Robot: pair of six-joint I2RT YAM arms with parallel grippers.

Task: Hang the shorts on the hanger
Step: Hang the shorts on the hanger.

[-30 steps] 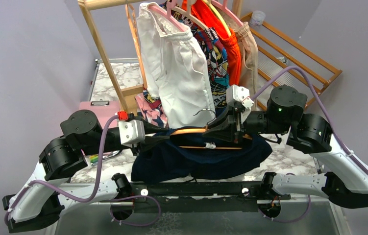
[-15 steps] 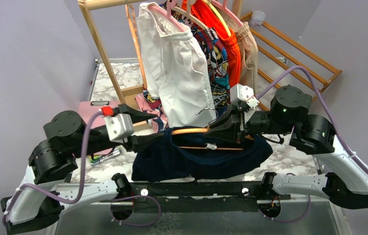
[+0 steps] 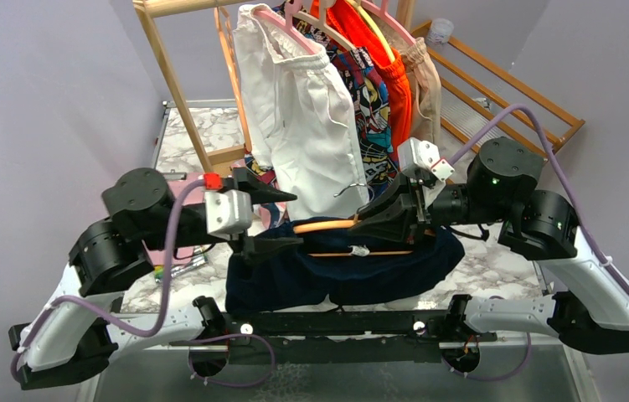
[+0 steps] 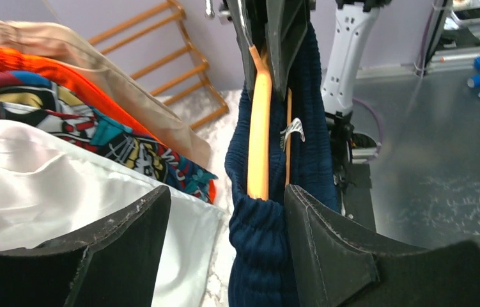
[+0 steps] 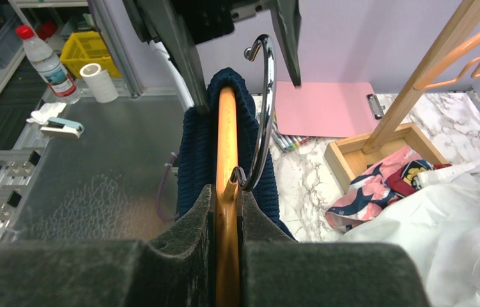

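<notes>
Shorts on the hanger, one arm free.
The shorts [image 3: 336,272] drape over the hanger [image 5: 226,128], raised well above the table [image 3: 202,126], with navy cloth wrapped round its left end. The right gripper [image 5: 225,195] is clamped on the hanger's neck beneath the hook [image 5: 264,96]. The left gripper [image 3: 292,218] stands wide beside that left end, gripping nothing. The draping looks done. What seems left is carrying it to the rack [image 3: 178,84] behind, where other clothes [image 3: 298,126] hang.

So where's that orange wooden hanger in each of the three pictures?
Top external: hanger at centre, lying level.
Left wrist: hanger upper middle, seen edge-on.
Right wrist: hanger at centre, clamped in the right end effector.
Shared landmark: the navy shorts draped over it.
</notes>
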